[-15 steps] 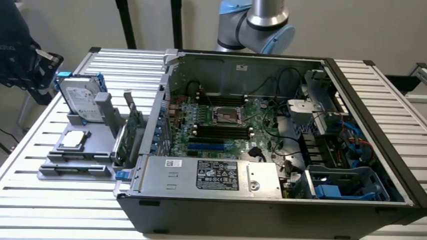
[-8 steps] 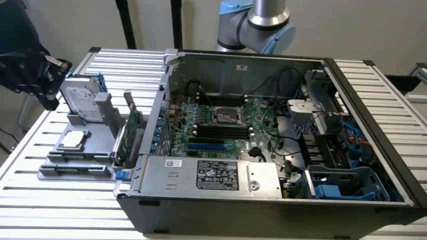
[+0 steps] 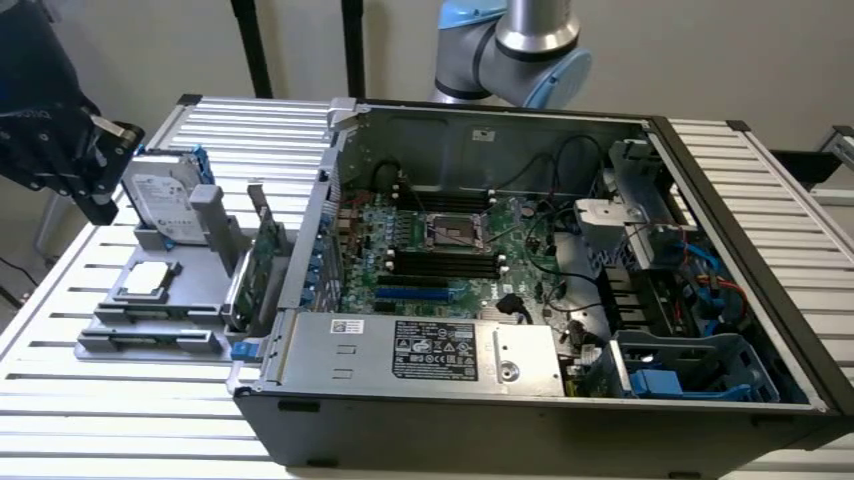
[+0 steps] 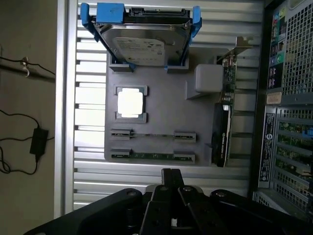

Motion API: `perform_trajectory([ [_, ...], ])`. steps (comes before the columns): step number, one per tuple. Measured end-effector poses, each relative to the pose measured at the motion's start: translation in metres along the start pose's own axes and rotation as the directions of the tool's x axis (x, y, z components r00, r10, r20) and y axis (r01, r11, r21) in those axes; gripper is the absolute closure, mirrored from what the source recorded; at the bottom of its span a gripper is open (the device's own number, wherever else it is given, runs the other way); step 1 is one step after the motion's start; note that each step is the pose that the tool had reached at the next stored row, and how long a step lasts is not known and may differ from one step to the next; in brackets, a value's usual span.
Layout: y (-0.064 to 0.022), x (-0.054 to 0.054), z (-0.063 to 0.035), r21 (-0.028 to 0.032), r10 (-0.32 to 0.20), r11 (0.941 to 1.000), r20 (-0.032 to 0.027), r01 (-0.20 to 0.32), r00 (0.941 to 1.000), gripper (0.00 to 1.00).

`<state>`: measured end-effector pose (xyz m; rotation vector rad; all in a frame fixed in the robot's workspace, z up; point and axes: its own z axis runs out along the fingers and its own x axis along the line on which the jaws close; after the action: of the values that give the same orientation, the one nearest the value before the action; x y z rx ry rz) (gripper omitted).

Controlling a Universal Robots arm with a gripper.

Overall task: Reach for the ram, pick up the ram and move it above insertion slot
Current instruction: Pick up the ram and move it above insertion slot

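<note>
The ram [image 4: 149,155] is a thin green stick lying between two small holders on the grey fixture plate [image 4: 156,117]; a second thin stick lies parallel just beyond it. My gripper [image 4: 171,174] hangs well above the table short of that plate, its fingers shut and holding nothing. In the exterior view the gripper [image 3: 96,205] is at the far left, high beside the hard drive. The insertion slot [image 3: 441,263] is one of several parallel black sockets on the motherboard inside the open computer case [image 3: 747,300].
On the fixture stand a hard drive with blue rails [image 4: 142,44], a square processor [image 4: 130,103] and an upright expansion card [image 4: 225,117]. The case wall [image 4: 288,98] rises beside the fixture. A power supply [image 3: 427,350] fills the case's front. Cables lie off the table edge [image 4: 36,142].
</note>
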<state>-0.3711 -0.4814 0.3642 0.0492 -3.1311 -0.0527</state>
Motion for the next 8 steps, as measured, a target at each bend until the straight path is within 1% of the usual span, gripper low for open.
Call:
perform_trajectory([
  [3, 0.0, 0.0001, 0.0, 0.0, -0.001, 1.0, -0.0001, 0.001, 1.0, 0.89],
  [4, -0.0001, 0.0003, 0.0001, 0.0002, -0.011, 0.9999, -0.0003, 0.011, 0.9999, 0.89],
  [6, 0.0, 0.0003, 0.0005, 0.0005, -0.046, 0.9989, -0.0017, 0.046, 0.9989, 0.89],
  [8, 0.0, 0.0004, 0.0011, 0.0008, -0.083, 0.9966, -0.0029, 0.083, 0.9966, 0.89],
])
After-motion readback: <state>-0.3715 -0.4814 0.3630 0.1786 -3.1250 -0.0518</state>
